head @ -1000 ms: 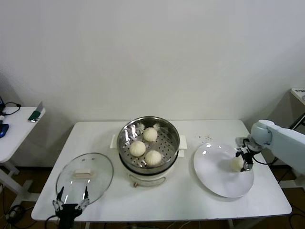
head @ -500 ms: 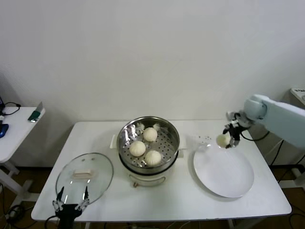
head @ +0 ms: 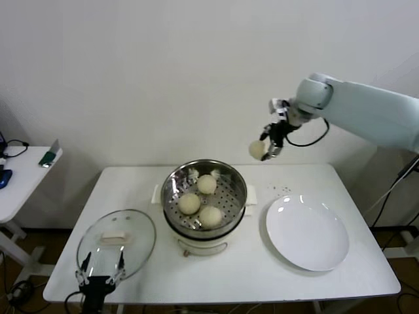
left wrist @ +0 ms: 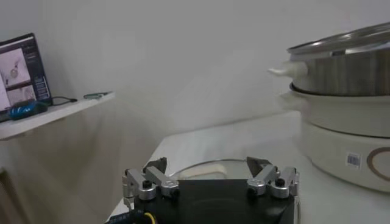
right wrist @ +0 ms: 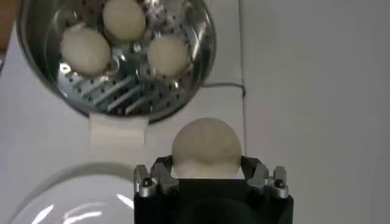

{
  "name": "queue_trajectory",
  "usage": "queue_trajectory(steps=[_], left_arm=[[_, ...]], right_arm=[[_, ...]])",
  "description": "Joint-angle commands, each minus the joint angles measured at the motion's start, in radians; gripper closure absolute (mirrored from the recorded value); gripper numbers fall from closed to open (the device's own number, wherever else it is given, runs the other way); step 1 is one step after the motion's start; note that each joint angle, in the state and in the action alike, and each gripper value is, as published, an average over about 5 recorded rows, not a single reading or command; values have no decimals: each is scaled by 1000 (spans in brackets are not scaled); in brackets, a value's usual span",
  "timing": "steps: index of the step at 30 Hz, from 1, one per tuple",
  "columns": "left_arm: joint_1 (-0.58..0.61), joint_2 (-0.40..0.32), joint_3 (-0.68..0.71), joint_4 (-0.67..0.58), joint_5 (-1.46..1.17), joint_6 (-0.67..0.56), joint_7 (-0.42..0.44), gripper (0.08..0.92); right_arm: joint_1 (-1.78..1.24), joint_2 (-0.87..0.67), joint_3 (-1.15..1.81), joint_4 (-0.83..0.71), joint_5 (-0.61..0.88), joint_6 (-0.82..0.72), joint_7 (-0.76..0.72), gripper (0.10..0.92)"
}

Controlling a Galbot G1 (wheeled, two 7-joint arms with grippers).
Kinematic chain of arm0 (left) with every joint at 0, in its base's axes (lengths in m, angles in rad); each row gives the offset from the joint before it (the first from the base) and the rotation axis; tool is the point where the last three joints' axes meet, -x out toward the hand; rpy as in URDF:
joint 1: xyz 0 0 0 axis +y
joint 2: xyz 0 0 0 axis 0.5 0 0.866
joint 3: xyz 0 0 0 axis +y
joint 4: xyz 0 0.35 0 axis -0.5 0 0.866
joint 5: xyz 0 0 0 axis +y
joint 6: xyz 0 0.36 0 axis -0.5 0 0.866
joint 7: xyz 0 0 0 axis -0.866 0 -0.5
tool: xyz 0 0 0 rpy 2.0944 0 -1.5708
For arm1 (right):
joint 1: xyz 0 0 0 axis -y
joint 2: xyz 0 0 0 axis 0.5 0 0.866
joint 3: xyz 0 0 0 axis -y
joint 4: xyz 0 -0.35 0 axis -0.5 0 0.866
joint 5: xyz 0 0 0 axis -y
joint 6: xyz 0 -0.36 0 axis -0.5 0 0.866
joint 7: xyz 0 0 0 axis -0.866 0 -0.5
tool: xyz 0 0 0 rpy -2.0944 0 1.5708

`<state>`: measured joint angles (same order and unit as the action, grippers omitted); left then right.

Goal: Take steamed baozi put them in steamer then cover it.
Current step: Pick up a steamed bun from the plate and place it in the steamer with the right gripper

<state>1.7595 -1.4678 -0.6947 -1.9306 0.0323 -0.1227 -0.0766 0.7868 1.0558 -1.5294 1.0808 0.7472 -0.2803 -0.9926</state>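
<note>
The last bun, off the now bare plate, hangs pinched in the right gripper high above the table's back edge, beside the steamer with open tray room, while the left gripper waits spread by the lid.

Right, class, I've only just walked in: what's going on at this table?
The right gripper holds a baozi in the air, above the table and just right of the steamer. Three baozi already sit on its perforated tray. The white plate on the right is empty. The glass lid lies on the table to the steamer's left, and the left gripper waits open at the front edge beside it.
</note>
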Motion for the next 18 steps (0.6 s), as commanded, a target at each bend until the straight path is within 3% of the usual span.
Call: queue_trajectory(steps=[1, 18], left_arm=[[0, 5, 0, 2, -8, 0, 0, 177], [-15, 12, -1, 8, -19, 5, 3, 177]], right_arm=[[49, 208, -63, 31, 176, -43, 43, 304], [-39, 258, -242, 52, 153, -43, 58, 297]])
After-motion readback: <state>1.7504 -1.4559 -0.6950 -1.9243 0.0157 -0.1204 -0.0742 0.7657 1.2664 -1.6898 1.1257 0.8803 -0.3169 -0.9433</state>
